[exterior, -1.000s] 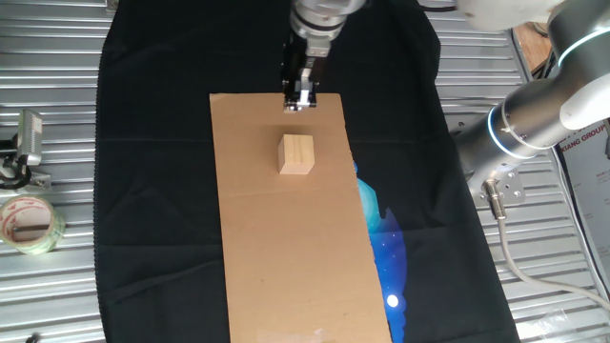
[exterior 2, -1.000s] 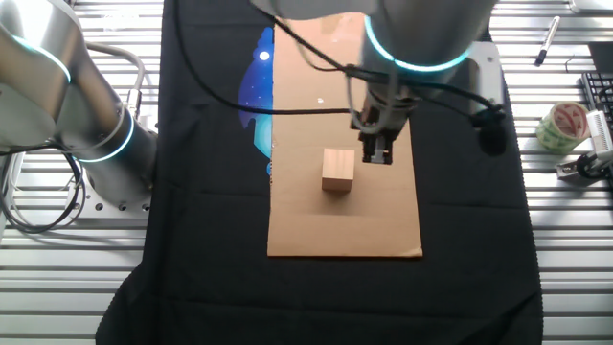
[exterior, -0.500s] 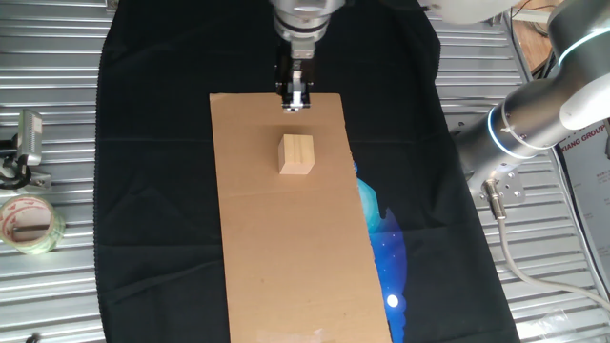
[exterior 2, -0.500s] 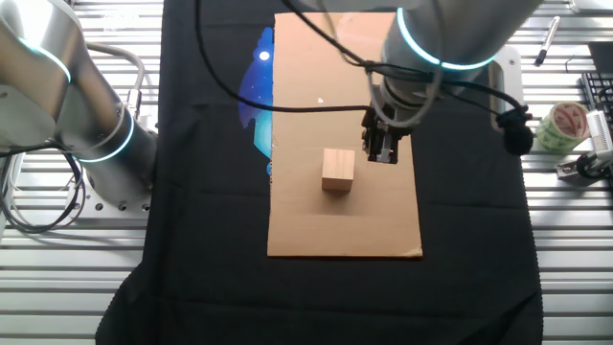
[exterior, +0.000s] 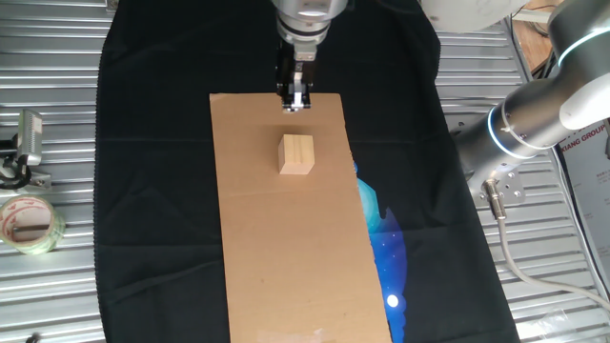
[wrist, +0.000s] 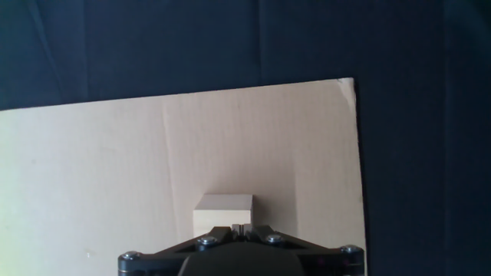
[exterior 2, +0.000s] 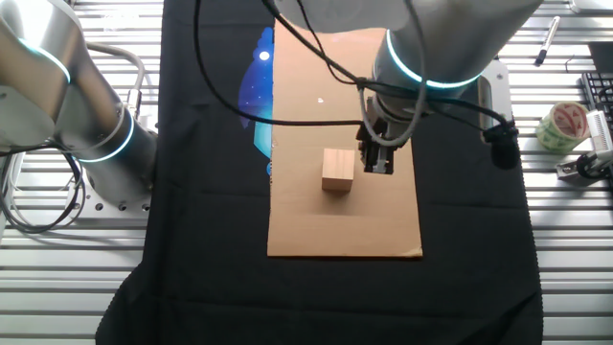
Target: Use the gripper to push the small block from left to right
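Observation:
The small block point(exterior: 296, 154) is a pale tan wooden cube. It stands on the brown cardboard sheet point(exterior: 286, 257). It also shows in the other fixed view point(exterior 2: 337, 171) and in the hand view point(wrist: 222, 210). My gripper point(exterior: 296, 99) is shut and empty. It hangs over the cardboard's far end, a short way from the block and not touching it. In the other fixed view my gripper point(exterior 2: 376, 165) is just to the right of the block. In the hand view its closed fingertips point(wrist: 238, 227) sit right in front of the block.
A black cloth point(exterior: 152, 191) with a blue print point(exterior: 386, 243) covers the table. A second silver arm point(exterior: 534, 114) stands to one side. A tape roll point(exterior: 27, 224) and a metal clip point(exterior: 24, 143) lie on the metal table; a pen point(exterior 2: 548, 36) too.
My gripper shifted slightly along the cardboard's end and now sits closer to the block in the other fixed view. The block has not moved.

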